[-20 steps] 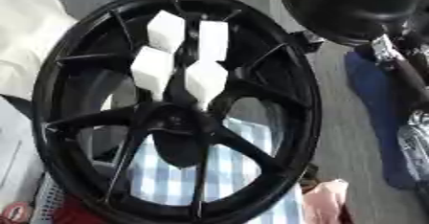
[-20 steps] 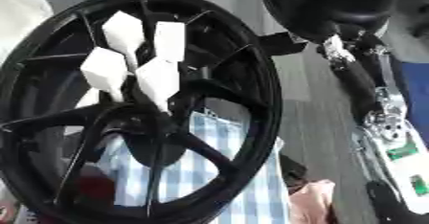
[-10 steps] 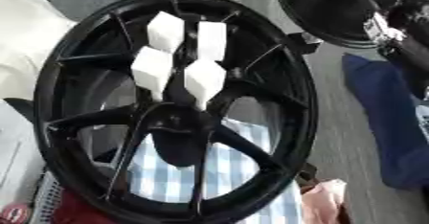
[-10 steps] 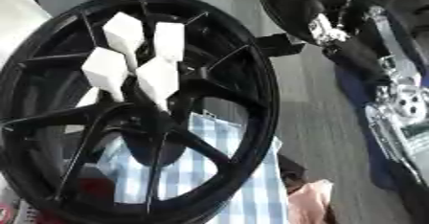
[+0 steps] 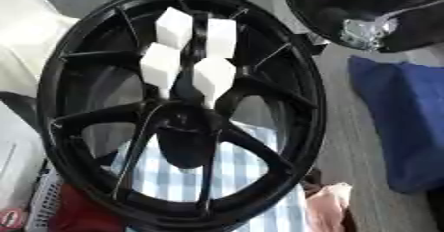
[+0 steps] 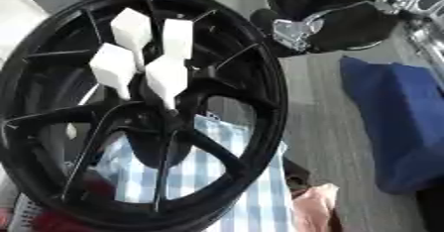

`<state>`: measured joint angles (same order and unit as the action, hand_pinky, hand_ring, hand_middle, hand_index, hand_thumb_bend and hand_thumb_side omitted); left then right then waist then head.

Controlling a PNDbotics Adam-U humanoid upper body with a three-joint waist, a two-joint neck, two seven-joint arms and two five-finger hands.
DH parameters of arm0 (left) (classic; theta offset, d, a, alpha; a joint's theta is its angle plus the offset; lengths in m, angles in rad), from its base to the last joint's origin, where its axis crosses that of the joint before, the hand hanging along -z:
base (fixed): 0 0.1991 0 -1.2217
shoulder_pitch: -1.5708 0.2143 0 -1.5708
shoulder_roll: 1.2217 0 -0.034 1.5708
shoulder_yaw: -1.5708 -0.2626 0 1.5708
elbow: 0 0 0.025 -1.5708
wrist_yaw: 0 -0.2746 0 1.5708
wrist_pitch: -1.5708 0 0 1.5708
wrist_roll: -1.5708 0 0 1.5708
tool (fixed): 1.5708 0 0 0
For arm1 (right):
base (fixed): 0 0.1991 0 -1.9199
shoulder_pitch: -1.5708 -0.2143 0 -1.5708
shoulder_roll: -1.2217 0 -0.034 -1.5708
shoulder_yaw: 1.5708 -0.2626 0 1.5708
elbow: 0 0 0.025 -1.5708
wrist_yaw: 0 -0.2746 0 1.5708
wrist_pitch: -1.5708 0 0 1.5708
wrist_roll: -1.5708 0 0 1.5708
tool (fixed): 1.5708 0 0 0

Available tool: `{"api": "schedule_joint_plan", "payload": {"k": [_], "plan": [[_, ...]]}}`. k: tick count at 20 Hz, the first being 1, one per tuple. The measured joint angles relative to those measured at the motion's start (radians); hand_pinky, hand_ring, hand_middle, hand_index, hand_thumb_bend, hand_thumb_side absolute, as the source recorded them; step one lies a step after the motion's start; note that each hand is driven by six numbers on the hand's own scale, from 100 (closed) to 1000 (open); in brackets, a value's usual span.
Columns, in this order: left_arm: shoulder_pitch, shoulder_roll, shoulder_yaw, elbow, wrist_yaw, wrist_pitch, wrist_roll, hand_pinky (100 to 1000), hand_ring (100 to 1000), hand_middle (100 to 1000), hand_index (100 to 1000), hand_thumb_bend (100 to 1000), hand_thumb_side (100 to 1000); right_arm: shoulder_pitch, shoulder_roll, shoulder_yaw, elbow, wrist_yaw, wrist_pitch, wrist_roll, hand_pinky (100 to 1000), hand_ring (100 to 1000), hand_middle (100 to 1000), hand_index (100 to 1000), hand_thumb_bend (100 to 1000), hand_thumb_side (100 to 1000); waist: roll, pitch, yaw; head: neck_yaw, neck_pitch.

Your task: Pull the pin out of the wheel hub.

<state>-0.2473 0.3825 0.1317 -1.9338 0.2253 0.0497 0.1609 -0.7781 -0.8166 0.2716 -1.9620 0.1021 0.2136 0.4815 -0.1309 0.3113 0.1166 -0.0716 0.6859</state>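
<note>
**Left eye view**
- Wheel [image 5: 308,92]: black, spoked, standing tilted, and filling most of the view.
- Hub [image 5: 187,127]: the dark centre where the spokes meet, a little below the middle of the wheel.
- Pins [image 5: 160,65]: four white faceted blocks clustered just above the hub. Their narrow ends point down toward it, and all four are seated in the wheel.
- Checked cloth [image 5: 234,171]: blue and white, seen through the lower spokes, behind the wheel.
- Blue cloth [image 5: 403,122]: lies on the grey surface to the right of the wheel, apart from the rim.

**Right eye view**
- My right hand [image 6: 299,28]: black casing with a silver metal part, at the upper right. It is just beside the wheel's upper rim and well apart from the pins. I cannot tell whether it is spread or curled.
- My left hand: does not show.
- Pink item [image 6: 314,206]: at the bottom edge, near the lower right of the rim.
- Red item [image 6: 52,222]: in the lower left corner, behind the rim.
</note>
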Motion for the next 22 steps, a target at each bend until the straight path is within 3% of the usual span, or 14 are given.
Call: {"api": "schedule_joint_plan", "payload": {"k": [10, 17, 22], "plan": [[0.004, 0.012, -0.006, 0.006, 0.000, 0.002, -0.008, 764, 774, 726, 778, 125, 827, -0.161, 0.000, 0.103, 0.201, 0.053, 0.004, 0.203, 839, 768, 750, 787, 464, 379, -0.016, -0.008, 0.009, -0.011, 0.008], [0.006, 0.013, -0.009, 0.006, 0.000, 0.004, -0.010, 764, 775, 728, 778, 123, 831, -0.244, 0.066, 0.123, 0.327, 0.103, 0.001, 0.219, 832, 759, 741, 778, 442, 394, -0.021, -0.010, 0.018, -0.025, 0.009], [0.002, 0.013, -0.012, 0.006, 0.000, 0.006, -0.014, 764, 776, 729, 778, 123, 831, -0.269, 0.110, 0.142, 0.363, 0.111, -0.002, 0.215, 828, 756, 739, 775, 440, 396, -0.028, -0.010, 0.029, -0.034, 0.016]]}}
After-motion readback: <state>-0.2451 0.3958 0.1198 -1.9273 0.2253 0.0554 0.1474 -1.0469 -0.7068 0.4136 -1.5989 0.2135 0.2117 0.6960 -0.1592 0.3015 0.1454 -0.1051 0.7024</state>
